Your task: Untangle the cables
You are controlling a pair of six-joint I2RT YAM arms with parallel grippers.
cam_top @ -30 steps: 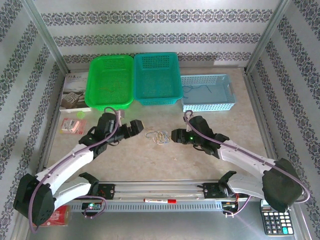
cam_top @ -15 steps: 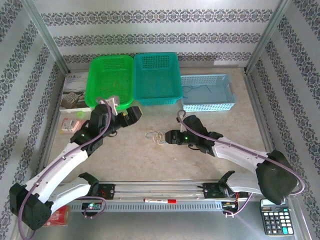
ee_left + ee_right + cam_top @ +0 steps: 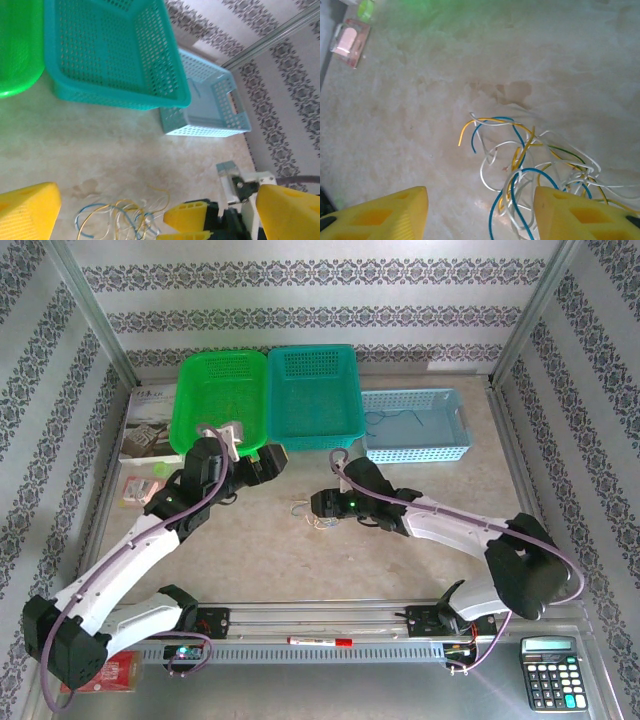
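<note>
The right pincer is standing partly open and grasping nothing, with its yellow fingers straddling one side of the cables. This tangle of blue, yellow and white strands is lying on the bench between the two arms, in front of the teal basket. The left pincer is hanging released and wide, high above the bench. I am judging this as the approach step. Next, the right one is needing to close on a single strand while the left is taking another.
</note>
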